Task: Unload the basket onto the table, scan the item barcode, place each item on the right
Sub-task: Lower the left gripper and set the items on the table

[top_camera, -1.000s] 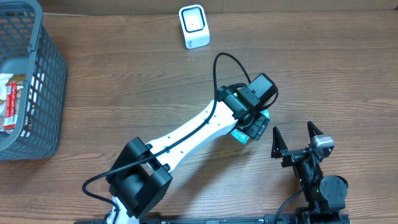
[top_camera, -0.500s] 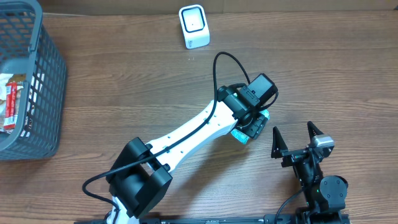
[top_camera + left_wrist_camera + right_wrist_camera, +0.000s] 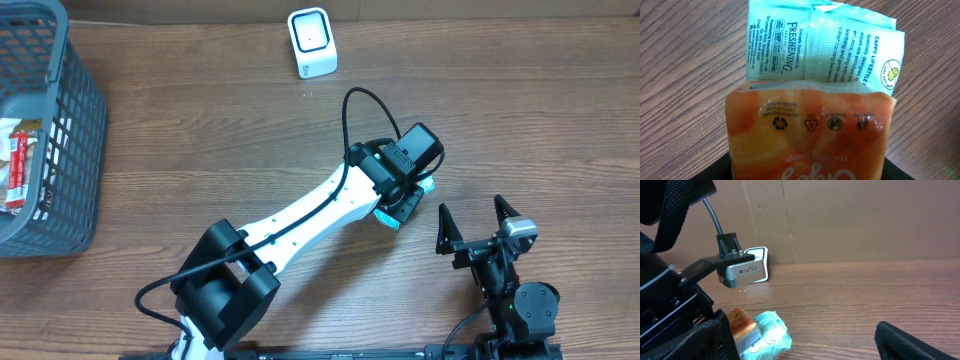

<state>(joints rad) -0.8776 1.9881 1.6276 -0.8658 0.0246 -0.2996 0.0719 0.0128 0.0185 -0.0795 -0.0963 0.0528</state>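
Soft even light; sheen on orange packet [image 3: 807,135]

Wipes packet [image 3: 812,75] showing mint-green, dark print running across; other packet showing orange with pale streaks. Table [image 3: 200,130] showing brown wood grain. Basket [image 3: 78,130] showing grey-blue lattice. Scanner [image 3: 312,42] showing white.

Basket [image 3: 60,150] far left; scanner [image 3: 312,42] at back; packet [image 3: 388,219] seemingly mid-table.
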